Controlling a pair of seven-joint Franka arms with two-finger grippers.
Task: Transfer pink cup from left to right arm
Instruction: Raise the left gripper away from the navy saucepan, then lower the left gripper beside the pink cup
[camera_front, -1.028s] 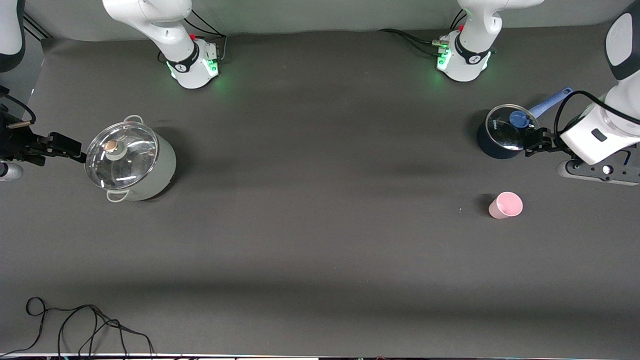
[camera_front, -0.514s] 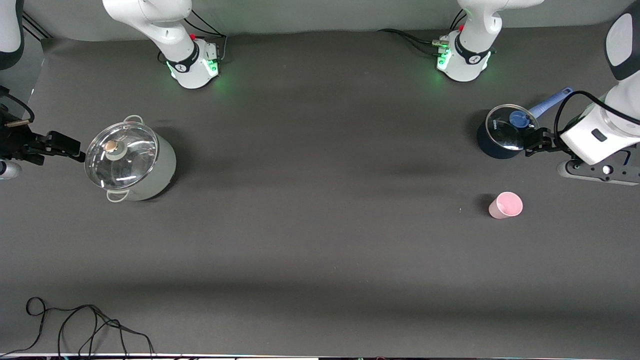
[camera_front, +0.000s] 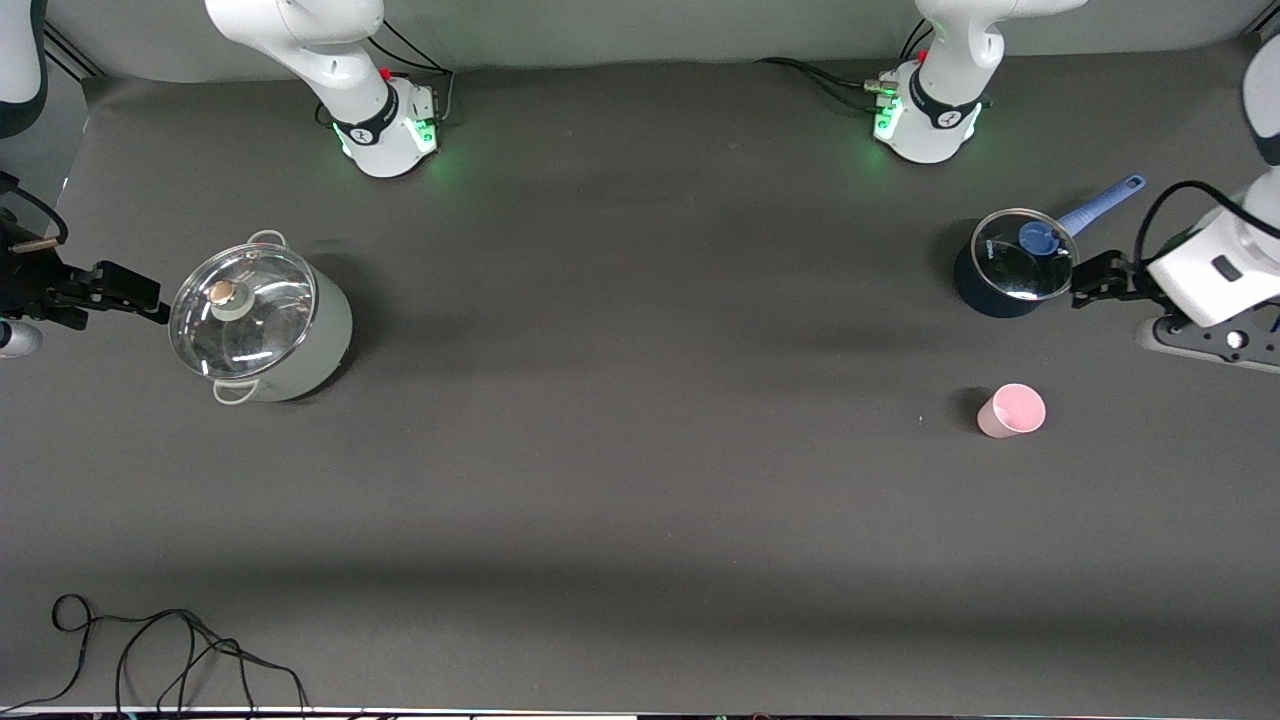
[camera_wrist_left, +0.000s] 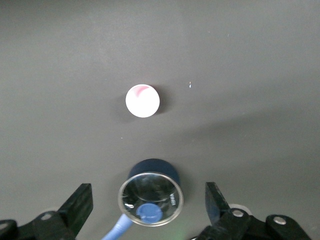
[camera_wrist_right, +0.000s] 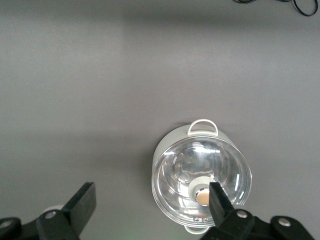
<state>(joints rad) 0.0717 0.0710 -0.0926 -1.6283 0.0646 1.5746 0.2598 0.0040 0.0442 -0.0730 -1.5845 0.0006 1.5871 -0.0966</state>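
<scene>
Big lidded pot (camera_front: 262, 322) sits at the right arm's end; right gripper (camera_front: 130, 292) waits beside it, jaws wide, empty. Small blue pan (camera_front: 1008, 262) next; left gripper (camera_front: 1095, 279) hangs beside it, spread wide, empty. Pink cup (camera_front: 1012, 410) stands upright, nearer the camera than the pan, ungrasped.

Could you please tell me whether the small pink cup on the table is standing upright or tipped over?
Upright. The small pale-pink plastic cup stands on its base on the dark table, and the left wrist view looks straight down into its round open mouth.
</scene>
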